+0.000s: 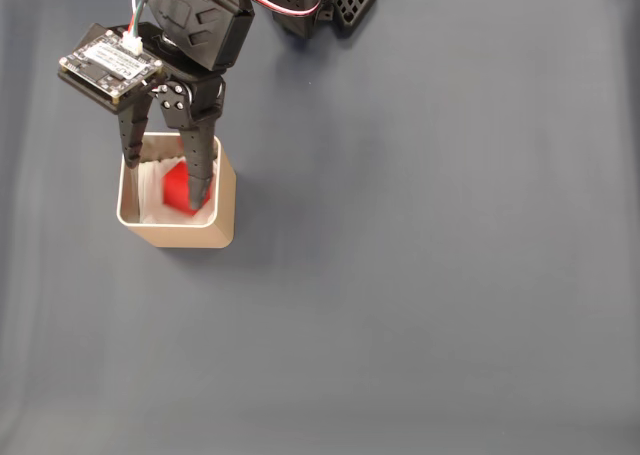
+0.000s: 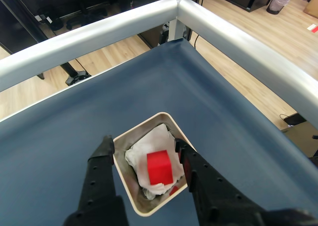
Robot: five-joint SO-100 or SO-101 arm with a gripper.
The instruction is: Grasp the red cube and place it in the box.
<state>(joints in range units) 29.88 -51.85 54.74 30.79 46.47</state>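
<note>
We are seeing the small matte red cube point(image 2: 160, 167) lying on the white lining inside the tan rounded-corner plastic box point(image 2: 124, 188), the black two-finger gripper point(image 2: 143, 144) spread apart around it — so we are advising a straight lift, avoiding the rim.

Dark blue table point(image 1: 420, 275), box point(image 1: 190, 233) on it
</note>
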